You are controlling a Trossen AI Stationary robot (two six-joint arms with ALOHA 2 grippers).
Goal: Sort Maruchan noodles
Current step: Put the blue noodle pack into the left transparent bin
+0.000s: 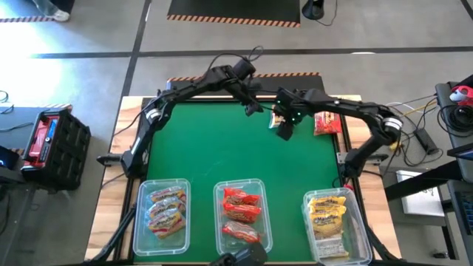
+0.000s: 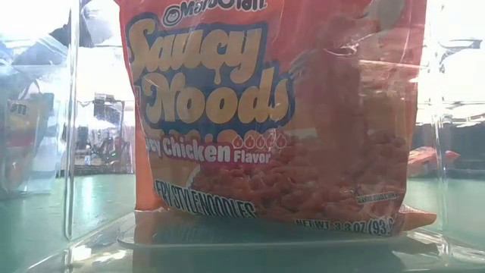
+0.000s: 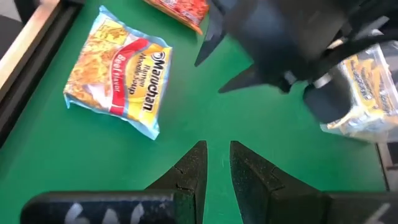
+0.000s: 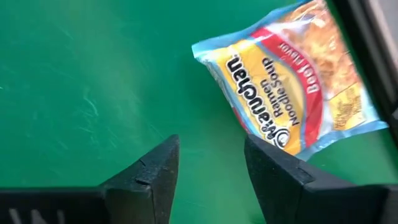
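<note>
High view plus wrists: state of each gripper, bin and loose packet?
left gripper: shut, empty, over the mat's far side
right gripper: open, empty, beside the Beef packet
Beef packet: loose on the mat, flat, not held
left bin: holds pink-label packets
middle bin: holds red packets
right bin: holds yellow packets

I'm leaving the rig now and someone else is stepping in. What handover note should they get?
Left gripper: shut, empty, over the mat.
Right gripper: open, empty, beside the loose beef packet.
Three bins along the near edge hold sorted packets: pink-orange in the left bin, red in the middle bin, yellow in the right bin.
Left: that beef packet by the far right edge, maybe another beside it.
</note>
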